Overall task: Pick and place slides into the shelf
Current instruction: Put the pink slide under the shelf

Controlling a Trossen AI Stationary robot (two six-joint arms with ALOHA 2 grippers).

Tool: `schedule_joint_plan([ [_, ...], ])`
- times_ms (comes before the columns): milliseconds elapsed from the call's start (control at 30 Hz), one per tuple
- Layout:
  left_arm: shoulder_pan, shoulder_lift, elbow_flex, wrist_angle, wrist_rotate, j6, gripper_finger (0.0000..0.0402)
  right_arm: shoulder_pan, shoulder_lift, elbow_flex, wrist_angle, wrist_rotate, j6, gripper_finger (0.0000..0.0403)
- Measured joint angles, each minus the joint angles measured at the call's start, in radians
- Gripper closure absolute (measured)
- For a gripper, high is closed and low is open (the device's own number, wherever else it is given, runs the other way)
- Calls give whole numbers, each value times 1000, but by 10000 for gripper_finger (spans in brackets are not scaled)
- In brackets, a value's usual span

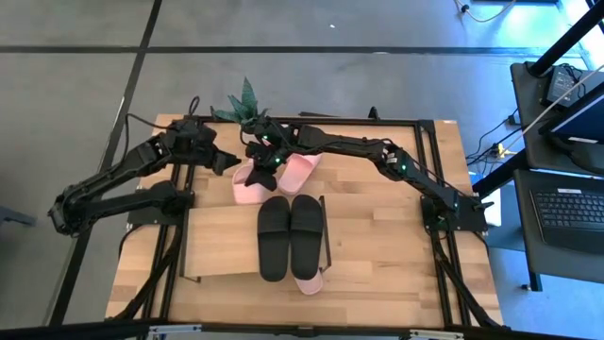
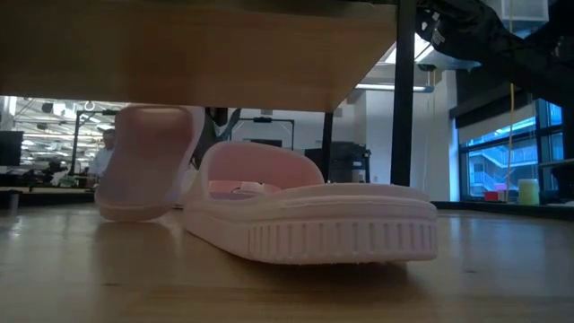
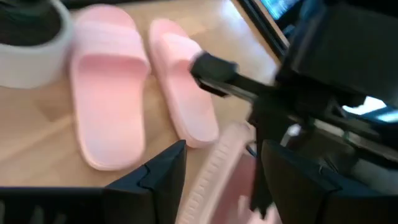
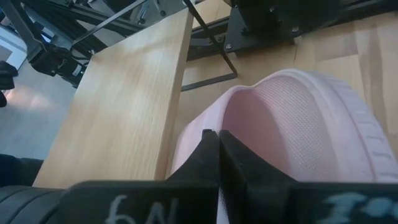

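Surface: light plank tabletop (image 1: 396,255) inside a black frame, grey floor around it, a potted green plant (image 1: 247,100) at the far edge.
Shelf: low rack with a flat light-wood top board (image 1: 222,241) and thin black metal end frame; a matte black pair of slides (image 1: 290,233) sits on top, and a pale pink slide (image 1: 310,281) pokes out from beneath at the near side.
Pink slides at rear: further pale pink open-toe slides (image 1: 247,185) lie on the tabletop just beyond the shelf, under both grippers.
Right gripper: right gripper (image 4: 217,146) is pinched tight on the thin edge of a pale pink ribbed slide (image 4: 298,118), the shelf board just beside it.
Left gripper: left gripper (image 3: 221,180) stands half open, holding nothing, over the pink slides beside the right arm.
Step in hand: judged to be holding the pinched slide still.
Method advice: keep the pinch firm, hold the sole level, let the left gripper take hold of the slide, and set it beside the pink slide under the board.
Risk: thin-edge grip may let the slide swing or slip.
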Motion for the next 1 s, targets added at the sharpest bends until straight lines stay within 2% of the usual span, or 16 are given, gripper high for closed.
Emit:
schedule_joint_plan([
  [100,-1,21,0,-1,38,59,201,0,0,0,3,0,0,401],
  [333,-1,69,0,-2,2,233,201,0,0,0,3,0,0,401],
  [433,-1,89,0,-2,6,267,201,0,0,0,4,0,0,401],
  [567,-2,112,0,-3,73,301,201,0,0,0,5,0,0,401],
  [767,-2,153,0,-3,57,345,201,0,0,0,6,0,-3,401],
  [1000,-2,198,0,-3,168,399,204,0,0,0,9,0,-4,401],
])
